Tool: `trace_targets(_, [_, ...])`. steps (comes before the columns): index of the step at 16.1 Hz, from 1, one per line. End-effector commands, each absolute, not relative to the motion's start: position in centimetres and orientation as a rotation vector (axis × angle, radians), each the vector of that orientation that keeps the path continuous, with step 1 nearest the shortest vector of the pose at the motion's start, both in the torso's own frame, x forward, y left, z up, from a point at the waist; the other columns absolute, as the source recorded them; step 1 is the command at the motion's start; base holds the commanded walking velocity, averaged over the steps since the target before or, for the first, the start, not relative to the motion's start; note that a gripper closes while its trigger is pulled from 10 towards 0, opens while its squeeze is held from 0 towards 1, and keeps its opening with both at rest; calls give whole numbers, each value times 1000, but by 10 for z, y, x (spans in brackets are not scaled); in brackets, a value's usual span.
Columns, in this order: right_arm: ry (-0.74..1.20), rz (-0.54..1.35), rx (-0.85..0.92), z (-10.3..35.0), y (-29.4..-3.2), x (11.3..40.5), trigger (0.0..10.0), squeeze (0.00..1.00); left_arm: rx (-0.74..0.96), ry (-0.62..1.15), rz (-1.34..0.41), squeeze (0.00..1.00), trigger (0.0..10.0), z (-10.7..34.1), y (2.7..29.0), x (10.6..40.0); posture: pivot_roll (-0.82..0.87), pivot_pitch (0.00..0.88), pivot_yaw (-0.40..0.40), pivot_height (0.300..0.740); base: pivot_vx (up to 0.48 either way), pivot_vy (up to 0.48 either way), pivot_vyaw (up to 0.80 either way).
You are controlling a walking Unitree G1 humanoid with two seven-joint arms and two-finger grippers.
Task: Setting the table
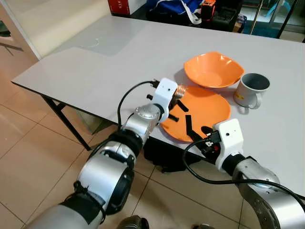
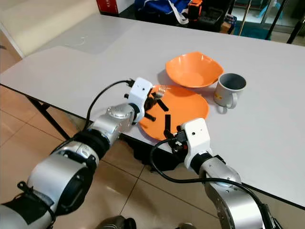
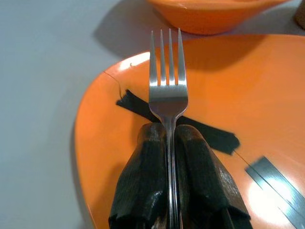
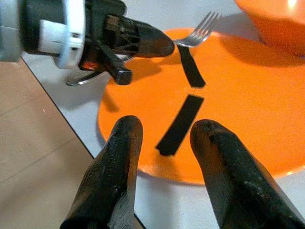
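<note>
An orange plate (image 1: 209, 107) lies on the white table (image 1: 95, 71) near its front edge, with two black tape strips (image 4: 180, 125) stuck on it. Behind it sits an orange bowl (image 1: 212, 69), and a grey-and-white mug (image 1: 251, 89) stands to the right. My left gripper (image 3: 167, 131) is shut on a silver fork (image 3: 167, 90), holding it low over the plate's left rim with the tines pointing toward the bowl. My right gripper (image 4: 167, 125) is open at the plate's near edge, with nothing between its fingers.
The table's front edge runs just below the plate, with tiled floor (image 1: 38, 157) beneath. A dark bag (image 1: 167, 155) lies under the table. A red box (image 1: 119, 5) and bags (image 1: 190, 9) sit beyond the far edge. Bare tabletop spreads to the left.
</note>
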State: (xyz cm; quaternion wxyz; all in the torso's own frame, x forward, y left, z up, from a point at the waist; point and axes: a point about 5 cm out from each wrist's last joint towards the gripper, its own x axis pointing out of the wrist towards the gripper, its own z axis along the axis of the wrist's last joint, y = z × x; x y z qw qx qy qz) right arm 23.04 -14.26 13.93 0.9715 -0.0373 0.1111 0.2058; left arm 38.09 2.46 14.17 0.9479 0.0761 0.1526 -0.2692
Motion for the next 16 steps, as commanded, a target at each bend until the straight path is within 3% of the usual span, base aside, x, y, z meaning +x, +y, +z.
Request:
trace_targets(1, [213,410,-78,142,-141,227,10000,0,148,290,-520,0,10000,149,28,386,-63,123,141,740,0,0,0])
trace_targets(16, [191,402,-84,153,-137,215,10000,0,161,262,-521,0,10000,151,20,385,-107,226,175,740,0,0,0])
